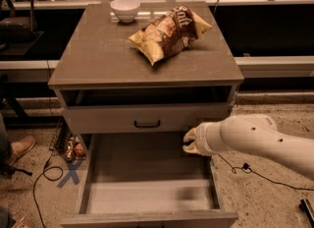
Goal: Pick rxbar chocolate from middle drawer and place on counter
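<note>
A big white robot arm (255,138) reaches in from the right. Its yellowish pincer (189,141) hangs over the back right corner of the wide, shallow grey wooden drawer (142,192), which is pulled out. The pincer is together, but I cannot tell if it holds anything.

The smooth grey-brown surface (98,60) is the top of the grey cabinet. Above the open drawer is a shut drawer front with a black curved handle (147,123). The floor (265,192) is speckled, with a black cable (245,169) and a blue X mark (70,173).

A crinkled yellow-brown chip bag (169,33) lies on the surface. A small white bowl (125,9) stands behind it, near the back edge.

The small dark chocolate snack bar cannot be picked out. There is a dark patch right by the pincer, too unclear to name.
</note>
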